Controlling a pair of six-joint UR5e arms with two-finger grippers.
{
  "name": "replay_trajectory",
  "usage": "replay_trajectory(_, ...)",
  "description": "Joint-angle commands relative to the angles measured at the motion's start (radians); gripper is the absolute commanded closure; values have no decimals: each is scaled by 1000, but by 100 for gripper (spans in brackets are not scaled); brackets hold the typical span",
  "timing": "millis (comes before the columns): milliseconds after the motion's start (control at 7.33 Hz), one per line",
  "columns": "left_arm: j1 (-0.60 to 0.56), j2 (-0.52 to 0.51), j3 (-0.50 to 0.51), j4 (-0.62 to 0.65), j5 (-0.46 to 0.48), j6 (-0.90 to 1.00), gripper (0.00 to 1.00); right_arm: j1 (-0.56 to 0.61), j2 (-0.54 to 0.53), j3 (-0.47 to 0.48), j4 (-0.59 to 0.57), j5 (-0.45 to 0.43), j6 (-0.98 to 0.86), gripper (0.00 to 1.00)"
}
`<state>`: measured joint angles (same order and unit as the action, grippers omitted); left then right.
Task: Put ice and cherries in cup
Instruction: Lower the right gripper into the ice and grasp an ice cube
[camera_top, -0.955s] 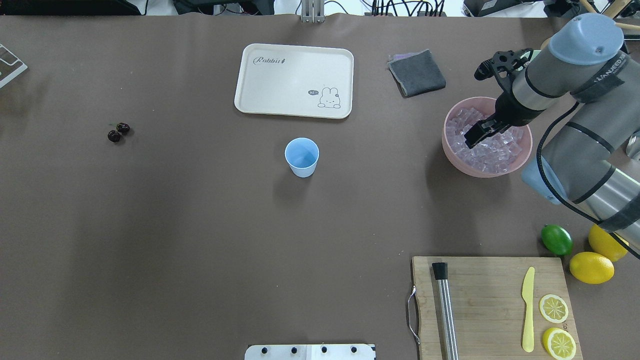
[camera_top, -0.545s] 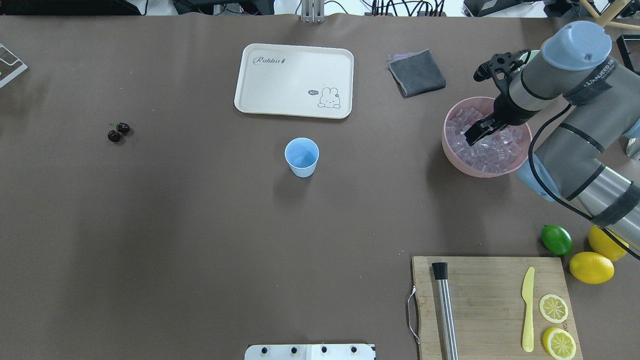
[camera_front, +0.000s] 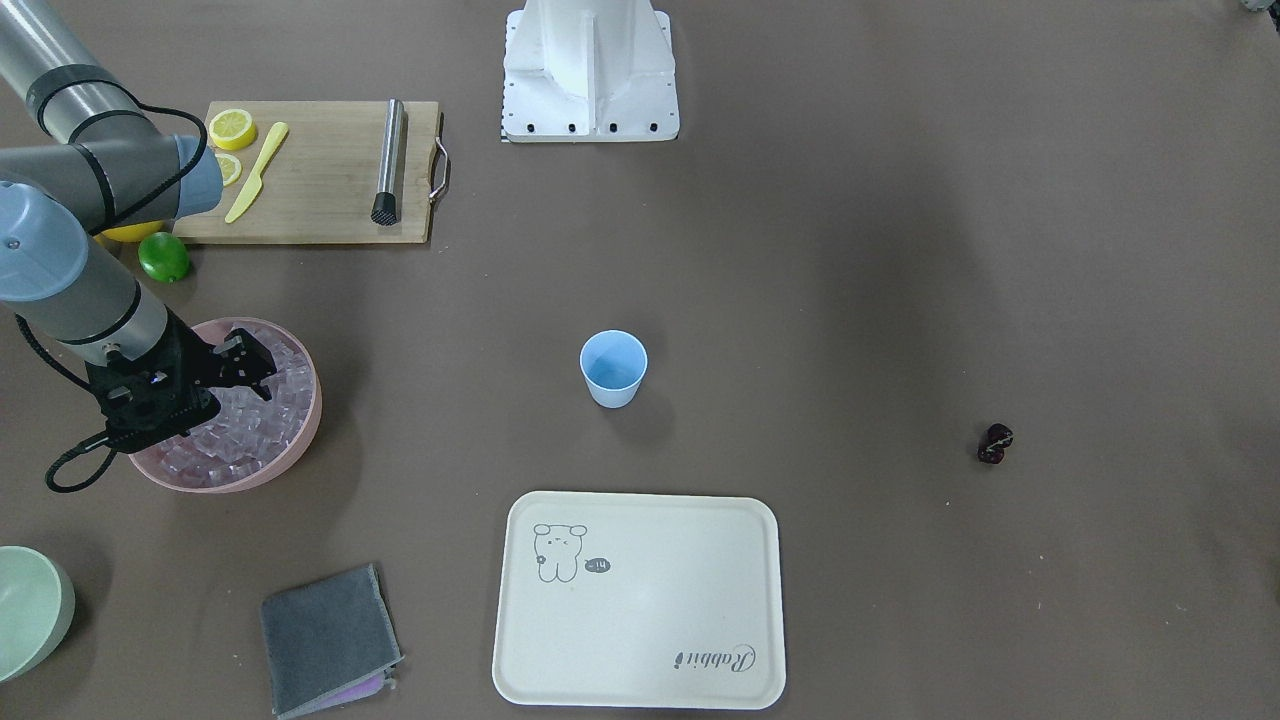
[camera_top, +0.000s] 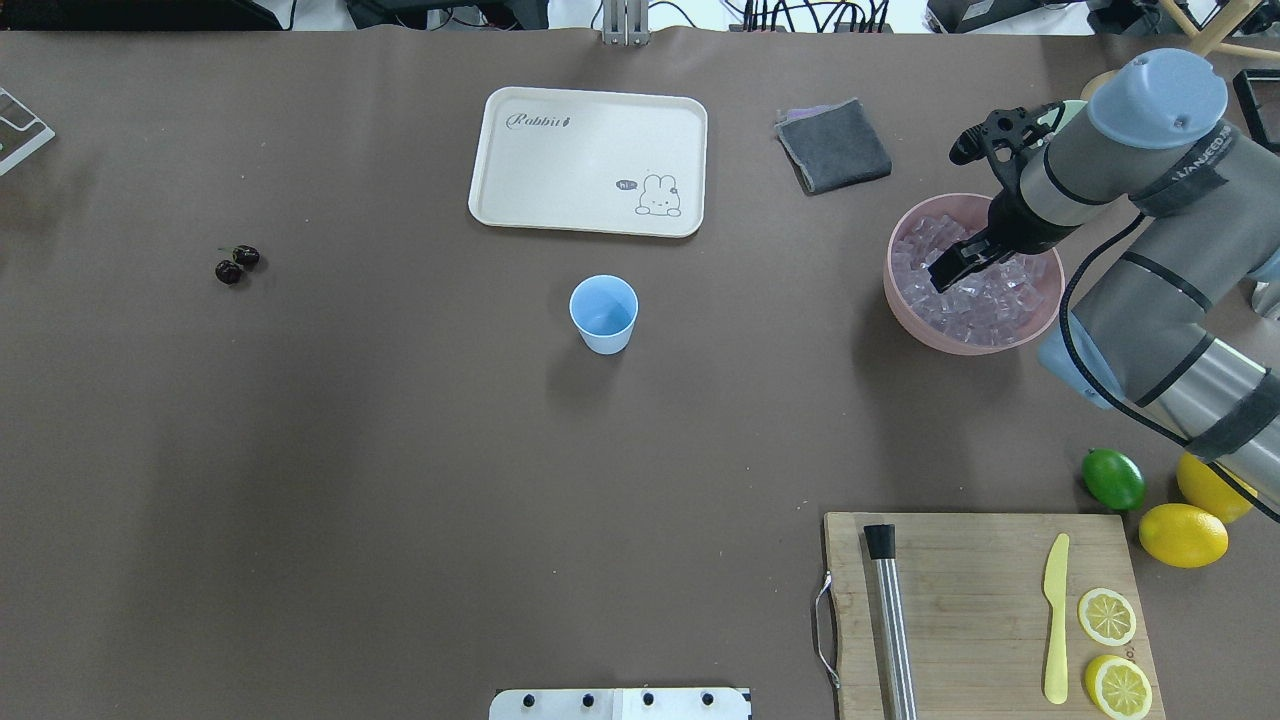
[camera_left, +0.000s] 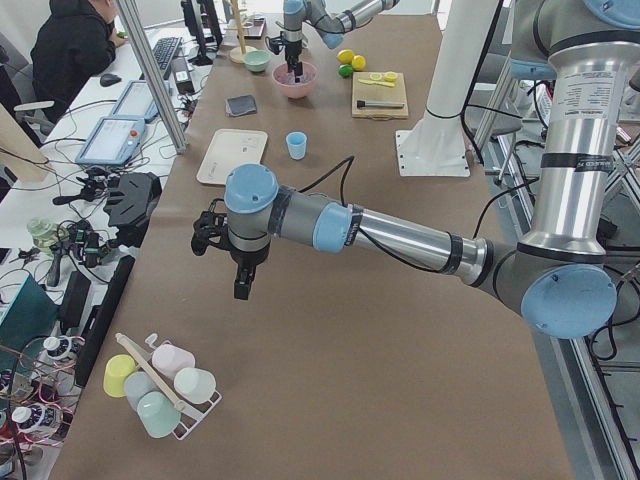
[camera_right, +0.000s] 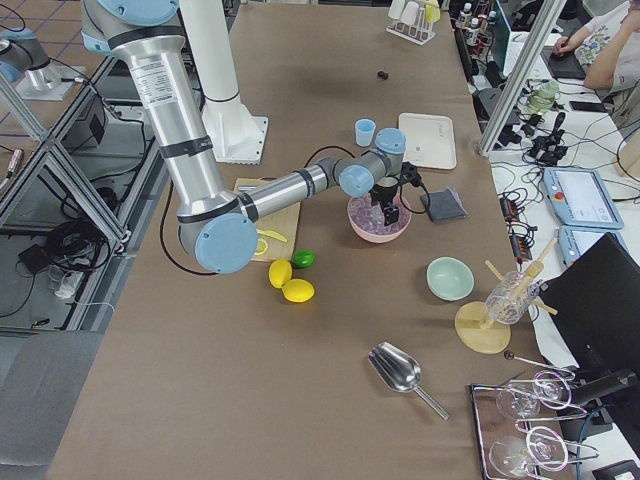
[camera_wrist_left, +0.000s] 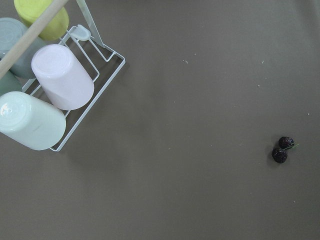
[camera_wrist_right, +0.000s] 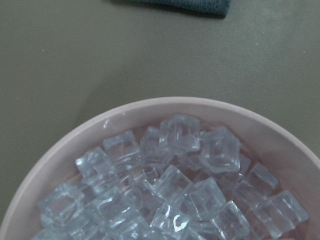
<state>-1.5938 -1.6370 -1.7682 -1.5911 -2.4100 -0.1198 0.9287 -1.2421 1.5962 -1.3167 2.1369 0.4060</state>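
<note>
Logged right gripper (camera_top: 945, 272) tip-down inside pink bowl (camera_top: 905, 312), fingertips down at the level of the ice (camera_top: 990, 300) heaped there. Cannot tell the spread of its fingers, nor any cube between them: dark and bunched together from overhead, out of frame in the right wrist view. Noted only ice and bowl rim close below that camera, with an edge of grey cloth (camera_top: 833, 146) beyond. Traced right arm back from the bowl toward the table's right edge, passing above lime (camera_top: 1113, 479) and lemons (camera_top: 1183, 535).

Found left gripper (camera_left: 242, 288) pointing down above bare table, near cup rack (camera_left: 160, 385). Visible from the side camera only, so cannot tell whether parted or closed.

Placed cup (camera_top: 604, 315) upright mid-table, near cream tray (camera_top: 588, 160) on the robot's side of it, well apart from the bowl. Marked cherries (camera_top: 236, 264) lying on the table far out on the left, well apart from cup; caught also low and right in the left wrist view.
</note>
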Motion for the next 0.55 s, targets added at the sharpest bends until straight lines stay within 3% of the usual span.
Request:
replay_trajectory(0,0,-1,6,0,0,2,2,-11,-13,10,1,-3,13,7)
replay_trajectory(273,0,-3,6,-1,0,0,2,-16,-26,11,8,-14,13,12)
replay_trajectory(409,0,-3,4,-1,0,0,2,-16,-27,10,10,-14,13,25)
